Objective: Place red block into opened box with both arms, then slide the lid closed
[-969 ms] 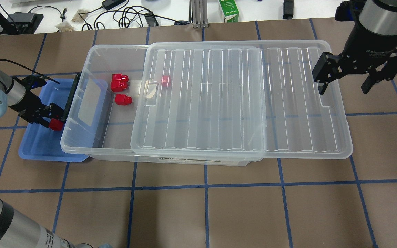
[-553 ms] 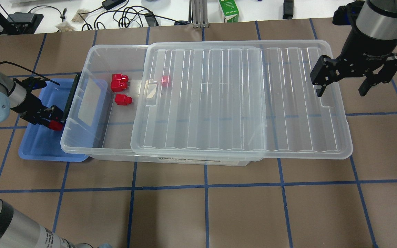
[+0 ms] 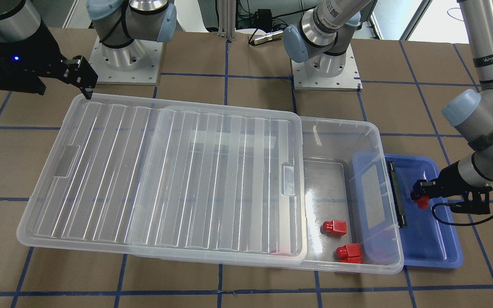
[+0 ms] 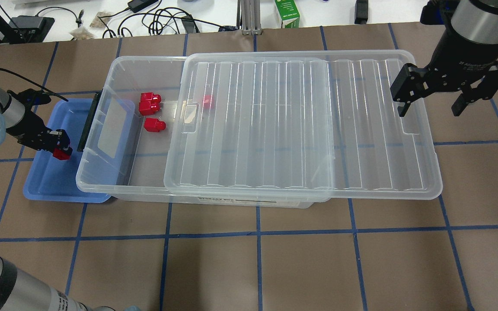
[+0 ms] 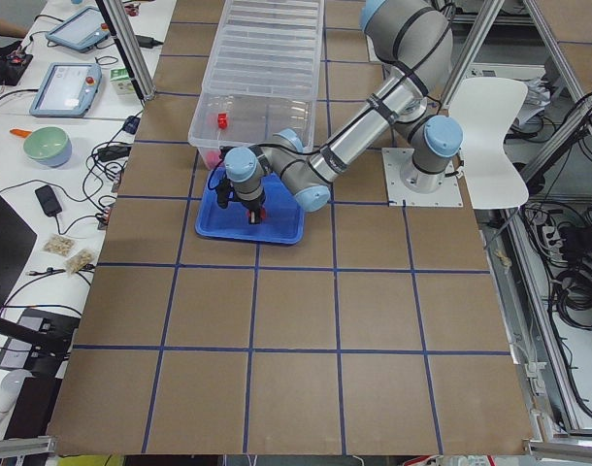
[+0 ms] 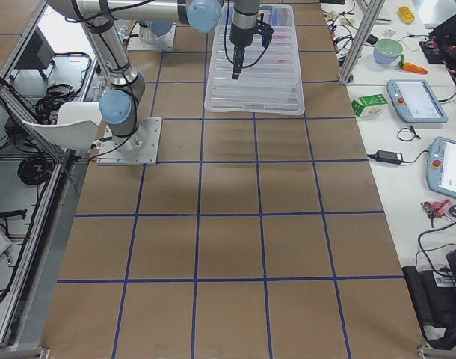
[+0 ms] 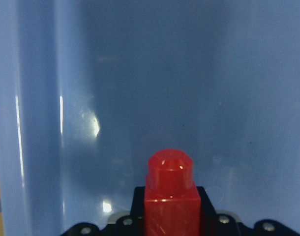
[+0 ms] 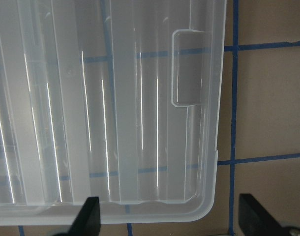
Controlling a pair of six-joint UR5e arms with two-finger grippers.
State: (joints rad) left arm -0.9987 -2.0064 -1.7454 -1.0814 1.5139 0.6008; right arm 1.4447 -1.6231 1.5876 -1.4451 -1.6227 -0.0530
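My left gripper (image 4: pixel 60 148) is shut on a red block (image 4: pixel 62 153) over the blue tray (image 4: pixel 46 185), just left of the box (image 4: pixel 115 69). In the left wrist view the red block (image 7: pixel 169 196) points stub-first at the tray floor. Three more red blocks (image 4: pixel 150 107) lie in the box's uncovered left end, one of them (image 4: pixel 207 101) under the lid's edge. The ribbed clear lid (image 4: pixel 275 129) covers most of the box and overhangs its right end. My right gripper (image 4: pixel 428 108) hangs open above the lid's right edge, near its indent (image 8: pixel 188 69).
The box's black latch bar (image 4: pixel 87 125) stands between the tray and the box opening. Cables, a power brick and a green carton (image 4: pixel 286 13) lie along the far edge. Both arm bases (image 3: pixel 124 64) stand behind the box. Brown table shows in front.
My left gripper with the red block has drawn a little left, away from the box wall. The right gripper has only wavered slightly above the lid's right edge.
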